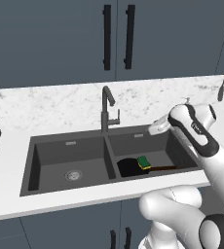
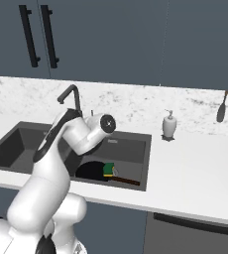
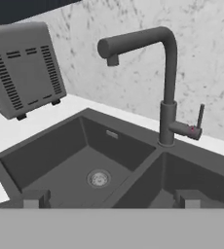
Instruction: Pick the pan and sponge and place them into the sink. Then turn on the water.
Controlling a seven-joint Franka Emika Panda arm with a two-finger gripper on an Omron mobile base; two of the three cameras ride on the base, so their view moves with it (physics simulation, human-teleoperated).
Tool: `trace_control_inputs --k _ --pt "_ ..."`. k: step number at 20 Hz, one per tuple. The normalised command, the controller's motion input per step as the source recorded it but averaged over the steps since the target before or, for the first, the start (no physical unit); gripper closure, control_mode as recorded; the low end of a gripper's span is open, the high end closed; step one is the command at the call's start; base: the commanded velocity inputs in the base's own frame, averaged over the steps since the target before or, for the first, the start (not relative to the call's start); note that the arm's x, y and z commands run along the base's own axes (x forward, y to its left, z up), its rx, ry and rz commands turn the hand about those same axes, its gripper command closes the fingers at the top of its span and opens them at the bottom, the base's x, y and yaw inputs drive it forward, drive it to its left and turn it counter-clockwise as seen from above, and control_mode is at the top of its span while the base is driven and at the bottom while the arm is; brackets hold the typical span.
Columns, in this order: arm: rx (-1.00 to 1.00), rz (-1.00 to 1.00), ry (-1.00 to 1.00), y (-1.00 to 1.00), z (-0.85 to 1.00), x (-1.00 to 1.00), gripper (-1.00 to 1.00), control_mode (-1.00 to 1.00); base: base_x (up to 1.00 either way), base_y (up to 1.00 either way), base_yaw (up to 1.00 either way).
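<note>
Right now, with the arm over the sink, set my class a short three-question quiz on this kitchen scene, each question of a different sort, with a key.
1. True or false: the pan lies in the sink basin on the side away from the soap dispenser.
2. Where is the sponge? A) on the counter B) on the pan C) in the empty basin
3. Fill in: no water runs from the ___, and the gripper is ___.

Key: 1 false; 2 B; 3 faucet, open.
</note>
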Motion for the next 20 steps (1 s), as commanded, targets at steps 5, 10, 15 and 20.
trace_control_inputs --k 5,10,15,20 --pt "-0.08 0.00 -0.16 0.00 0.03 0.00 -1.00 -1.00 0.00 0.00 0.00" --pt "-0.10 -0.05 -0.31 0.12 -0.13 0.00 -1.00 -1.00 0.00 0.00 0.00" --pt "-0.06 -0.01 -0.23 0.29 -0.06 0.12 -1.00 -1.00 0.00 0.00 0.00" --pt "0.00 0.00 -0.01 0.21 0.00 0.15 -1.00 -1.00 0.00 0.00 0.00"
